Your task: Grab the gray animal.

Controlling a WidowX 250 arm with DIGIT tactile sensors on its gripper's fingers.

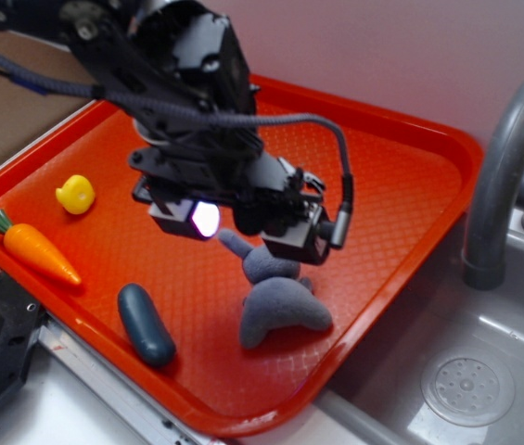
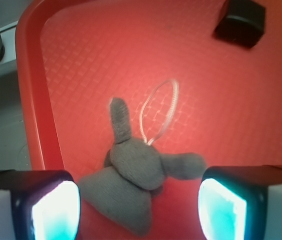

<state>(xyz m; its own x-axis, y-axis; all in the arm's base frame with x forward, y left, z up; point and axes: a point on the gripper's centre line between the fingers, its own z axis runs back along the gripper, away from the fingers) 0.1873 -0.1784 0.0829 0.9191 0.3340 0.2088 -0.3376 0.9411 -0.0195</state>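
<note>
**Spotter:** What's the arm doing on your screen?

**Operator:** In the exterior view I see the black arm (image 1: pixel 183 83) reaching in from the upper left, wrist bent down over the middle of the orange tray (image 1: pixel 401 158). The gripper (image 1: pixel 243 227) hangs low above the tray floor, pointing down, released: in the wrist view its two glowing pads, left (image 2: pixel 56 210) and right (image 2: pixel 223 210), stand wide apart with open tray between them.

**Spotter:** And the gray animal?

**Operator:** Nearest the wrist camera, the gray animal (image 2: pixel 136 170) lies flat on the tray between the pads, touching neither. Its body sits closer to the left pad; one ear reaches out toward the right pad, the other points up the tray. Its white string loop (image 2: pixel 159 112) lies on the tray beyond the head. From outside, the gray animal (image 1: pixel 275 301) sits just under and in front of the gripper, near the tray's front-right rim.

**Spotter:** Anything else around?

**Operator:** A dark blue-gray capsule (image 1: pixel 146 323) to its left by the front rim, then a carrot (image 1: pixel 34 248), then a yellow duck (image 1: pixel 76 194) farther back. Right of the tray, a sink (image 1: pixel 470 385) and gray faucet (image 1: pixel 503 158).
</note>
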